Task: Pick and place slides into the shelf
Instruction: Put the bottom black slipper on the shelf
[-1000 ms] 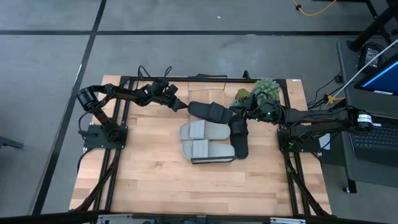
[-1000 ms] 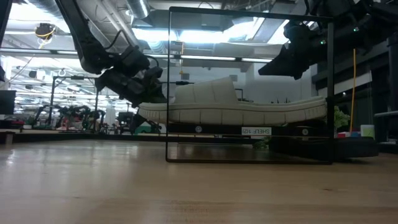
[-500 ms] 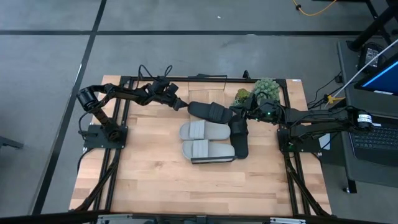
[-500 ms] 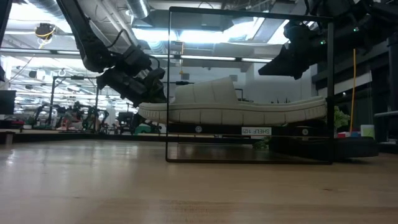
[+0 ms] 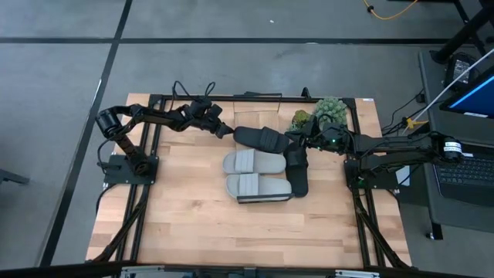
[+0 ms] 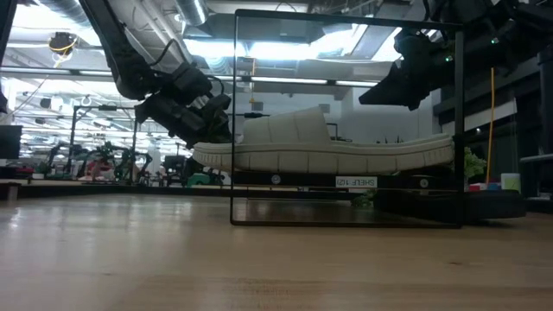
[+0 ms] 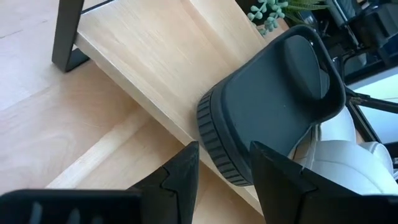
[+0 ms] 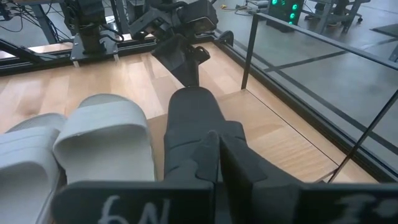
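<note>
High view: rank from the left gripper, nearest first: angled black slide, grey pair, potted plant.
From the left gripper:
1. Angled black slide, right beside its fingertips.
2. Grey pair, lower, mid-table.
3. Potted plant, far off at the table's right back corner.

Seen from above, the tabletop [image 5: 231, 232] is pale butcher-block wood edged by a black metal frame [image 5: 139, 224]. Around it lies a grey concrete floor [image 5: 62, 93] marked by dark seams, one running across at 12 o'clock and another slanting down at 10 o'clock. A yellow cable [image 5: 394, 11] curls on the floor at 1 o'clock. At 3 o'clock stands a dark workstation with a laptop [image 5: 463, 174] and a lit blue screen [image 5: 477, 96]. From table height the room behind is a large open hall with bright ceiling light strips [image 6: 285, 47], exposed silver ducts [image 6: 177, 17] and distant benches crowded with equipment [image 6: 95, 164] at 9 o'clock.
</note>
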Action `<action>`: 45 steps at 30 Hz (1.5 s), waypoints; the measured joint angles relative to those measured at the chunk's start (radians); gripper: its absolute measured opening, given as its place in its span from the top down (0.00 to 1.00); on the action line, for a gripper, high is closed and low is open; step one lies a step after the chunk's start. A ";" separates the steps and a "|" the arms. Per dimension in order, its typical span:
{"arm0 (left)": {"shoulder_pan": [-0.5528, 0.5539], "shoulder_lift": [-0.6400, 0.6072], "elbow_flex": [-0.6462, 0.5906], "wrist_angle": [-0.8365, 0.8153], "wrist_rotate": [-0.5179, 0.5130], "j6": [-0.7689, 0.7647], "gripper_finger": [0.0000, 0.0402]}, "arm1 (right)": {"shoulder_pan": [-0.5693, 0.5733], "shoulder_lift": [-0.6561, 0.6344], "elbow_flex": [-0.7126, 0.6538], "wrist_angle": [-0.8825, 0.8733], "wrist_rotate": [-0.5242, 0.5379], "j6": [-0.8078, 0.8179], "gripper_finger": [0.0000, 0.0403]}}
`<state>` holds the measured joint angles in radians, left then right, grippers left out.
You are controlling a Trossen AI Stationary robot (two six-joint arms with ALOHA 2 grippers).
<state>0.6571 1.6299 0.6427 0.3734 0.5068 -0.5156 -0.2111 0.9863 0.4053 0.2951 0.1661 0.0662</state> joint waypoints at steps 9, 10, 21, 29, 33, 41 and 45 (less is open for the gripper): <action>-0.009 0.000 0.076 -0.158 -0.022 0.088 0.67 | 0.000 0.000 0.000 0.000 0.000 0.000 0.95; -0.013 0.000 0.084 -0.188 -0.042 0.104 0.67 | 0.000 0.000 0.000 0.000 0.000 0.000 0.95; -0.032 0.000 0.121 -0.217 -0.051 0.117 0.67 | 0.000 0.000 0.000 0.000 0.000 0.000 0.95; -0.041 0.008 0.123 -0.237 -0.057 0.116 0.67 | 0.000 0.000 0.000 0.000 0.000 0.000 0.95; -0.047 0.013 0.123 -0.236 -0.059 0.116 0.67 | 0.000 0.000 0.000 0.000 0.000 0.000 0.95; -0.049 0.013 0.123 -0.228 -0.073 0.127 0.68 | 0.000 0.000 0.000 0.000 0.000 0.000 0.95; -0.049 0.013 0.123 -0.228 -0.086 0.137 0.76 | 0.000 0.000 0.000 0.000 0.000 0.000 0.95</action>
<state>0.6079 1.6432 0.7658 0.1452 0.4204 -0.3791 -0.2109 0.9863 0.4057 0.2955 0.1661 0.0661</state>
